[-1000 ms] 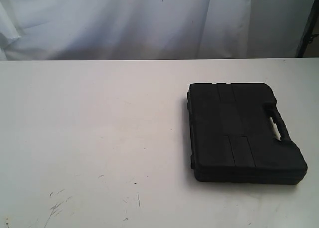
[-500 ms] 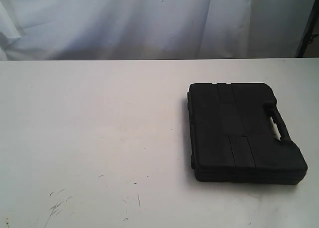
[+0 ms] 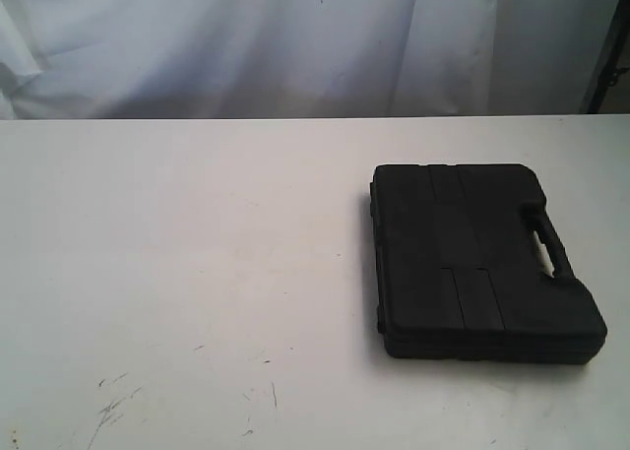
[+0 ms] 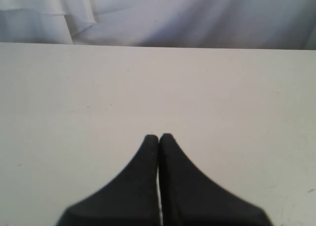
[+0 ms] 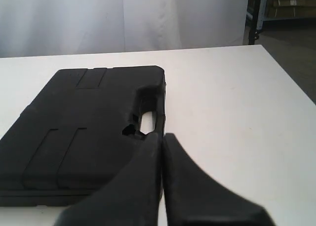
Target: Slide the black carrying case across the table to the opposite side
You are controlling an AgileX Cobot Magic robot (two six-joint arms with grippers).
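- Broadly, the table, a plain white top, fills most of the exterior view. It runs from the near edge back to a pale draped curtain hanging behind its far edge.
- Next in size, the case: flat, matte black, with rounded corners. It lies flat on the right half of the table in the exterior view, nearer the right edge than the middle, with bare tabletop around it. Shallow straight grooves run across its top face.
- At the case's handle end, the right gripper, seen only in the right wrist view. Its two black fingers are pressed together with nothing between them. The tips sit by the corner of the case nearest the cut-out; whether they touch the plastic cannot be told.
- Over bare white tabletop, the left gripper, seen only in the left wrist view. Its fingers are likewise pressed together and pinch nothing.
- Along the case's right-hand side in the exterior view, the handle slot: an oval cut-out with white table showing through it.
- Near the front left of the table in the exterior view, scuff marks: a few faint dark scratches.
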